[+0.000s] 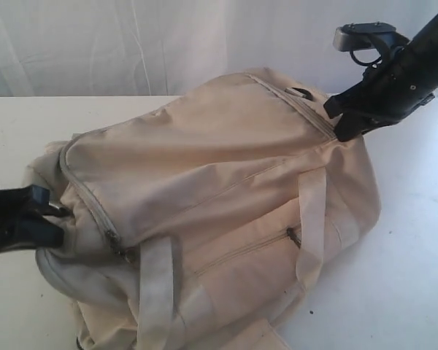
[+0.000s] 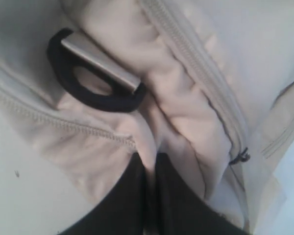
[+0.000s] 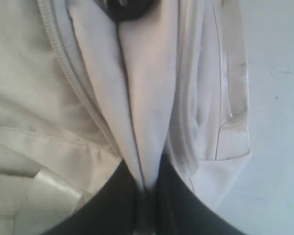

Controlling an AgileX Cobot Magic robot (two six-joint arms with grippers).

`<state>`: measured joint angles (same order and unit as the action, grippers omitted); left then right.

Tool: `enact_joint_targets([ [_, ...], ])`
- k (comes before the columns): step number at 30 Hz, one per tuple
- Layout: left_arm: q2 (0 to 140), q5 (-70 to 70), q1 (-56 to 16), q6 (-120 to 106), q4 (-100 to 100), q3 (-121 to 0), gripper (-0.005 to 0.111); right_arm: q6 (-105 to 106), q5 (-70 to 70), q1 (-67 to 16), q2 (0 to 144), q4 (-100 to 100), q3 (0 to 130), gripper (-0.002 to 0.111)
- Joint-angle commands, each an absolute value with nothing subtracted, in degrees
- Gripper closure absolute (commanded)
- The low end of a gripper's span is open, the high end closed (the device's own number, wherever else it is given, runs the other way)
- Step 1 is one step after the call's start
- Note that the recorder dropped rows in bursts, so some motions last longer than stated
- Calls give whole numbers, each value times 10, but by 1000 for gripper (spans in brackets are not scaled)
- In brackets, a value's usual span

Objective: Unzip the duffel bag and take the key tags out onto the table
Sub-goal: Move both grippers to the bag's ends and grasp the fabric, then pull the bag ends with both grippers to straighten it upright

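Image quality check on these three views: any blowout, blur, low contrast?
Exterior view: soft, washed out; tan-pink duffel bag still stands out clearly from the white table. Left wrist view: blurry throughout, glare on the strap ring. Right wrist view: fabric overexposed near white, right gripper close and out of focus.

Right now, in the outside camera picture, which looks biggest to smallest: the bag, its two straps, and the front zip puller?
1. The bag.
2. The left strap and right strap: they look alike, and the left one is nearer the camera, so I won't rank them.
3. The front zip puller.
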<state>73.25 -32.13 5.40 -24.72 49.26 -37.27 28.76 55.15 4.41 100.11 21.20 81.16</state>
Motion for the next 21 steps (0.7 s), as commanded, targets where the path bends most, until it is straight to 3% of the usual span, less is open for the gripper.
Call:
enact_joint_targets([
  [1,740,-337,55,-253,485,-449,106,268,573,46,949,179,784,108],
  [21,852,-424,55,-271,444,-634,106,201,536,46,693,182,537,108],
])
